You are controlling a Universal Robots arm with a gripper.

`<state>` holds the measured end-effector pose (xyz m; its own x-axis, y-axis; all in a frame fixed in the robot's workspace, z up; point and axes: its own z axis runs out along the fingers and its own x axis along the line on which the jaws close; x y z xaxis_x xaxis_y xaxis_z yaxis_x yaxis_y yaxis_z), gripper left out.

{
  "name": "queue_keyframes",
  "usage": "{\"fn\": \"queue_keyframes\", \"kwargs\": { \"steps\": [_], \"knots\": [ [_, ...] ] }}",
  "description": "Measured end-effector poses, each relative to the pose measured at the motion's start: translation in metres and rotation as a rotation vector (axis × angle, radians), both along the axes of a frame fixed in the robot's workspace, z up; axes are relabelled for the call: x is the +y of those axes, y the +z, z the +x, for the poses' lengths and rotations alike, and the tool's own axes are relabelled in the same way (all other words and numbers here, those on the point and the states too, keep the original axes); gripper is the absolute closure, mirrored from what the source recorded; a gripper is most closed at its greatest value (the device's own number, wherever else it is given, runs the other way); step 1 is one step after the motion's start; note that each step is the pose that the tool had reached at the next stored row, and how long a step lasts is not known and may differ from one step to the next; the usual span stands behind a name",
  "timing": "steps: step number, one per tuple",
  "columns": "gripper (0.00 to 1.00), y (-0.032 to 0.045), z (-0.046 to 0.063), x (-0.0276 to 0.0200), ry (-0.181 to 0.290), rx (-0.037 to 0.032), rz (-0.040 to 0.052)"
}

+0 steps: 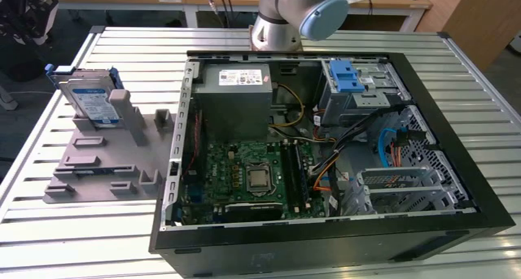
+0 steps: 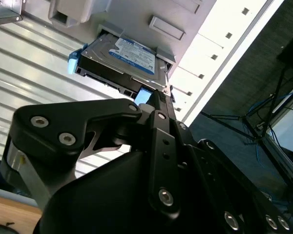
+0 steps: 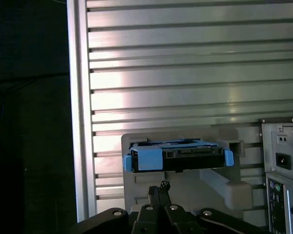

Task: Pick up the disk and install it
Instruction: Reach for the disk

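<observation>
Hovering near the disk [image 3: 176, 157] upright in its grey holder [image 1: 97, 151], your gripper [image 3: 159, 187] has its jaws together; advance like that and you risk ramming it askew.

The disk [image 1: 88, 99] stood on one long edge at the far end of the grey rack [image 1: 97, 163], slotted in and tipped back a little. One of the rack's grey posts stood just in front of its broad face. It was a flat, rectangular metal drive with a blue-and-white label [image 2: 136, 54] on that face and a blue plastic frame [image 3: 149, 158] round its edges. In the first wrist view the disk [image 3: 185, 153] showed edge-on as a dark narrow side with blue tabs at both ends, seated level in the rack's slot. In the second wrist view its labelled face [image 2: 124, 61] lay against the rack's backing.
</observation>
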<state>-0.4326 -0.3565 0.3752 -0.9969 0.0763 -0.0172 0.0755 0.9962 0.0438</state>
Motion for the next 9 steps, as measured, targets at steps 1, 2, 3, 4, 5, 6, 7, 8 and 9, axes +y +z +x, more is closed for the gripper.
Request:
{"fn": "queue_keyframes", "kwargs": {
  "steps": [1,2,3,4,5,6,7,8,9],
  "knots": [
    [0.89,-0.0003,0.0001,0.0000,0.000,0.0007,0.0000],
    [0.89,-0.0002,0.0002,0.0000,0.000,0.0013,-0.0001],
    [0.89,-0.0002,0.0002,0.0000,0.000,0.0014,-0.0001],
    [0.89,-0.0002,0.0002,0.0000,0.000,0.0015,-0.0002],
    [0.89,-0.0002,0.0002,0.0000,0.000,0.0016,-0.0002],
    [0.89,-0.0002,0.0002,0.0000,0.000,0.0015,-0.0002],
    [0.89,-0.0002,0.0002,0.0000,0.000,0.0015,-0.0001],
    [0.89,-0.0002,0.0002,0.0000,0.000,0.0016,-0.0001],
    [0.89,-0.0002,0.0002,0.0000,0.000,0.0016,-0.0001]
  ]
}}
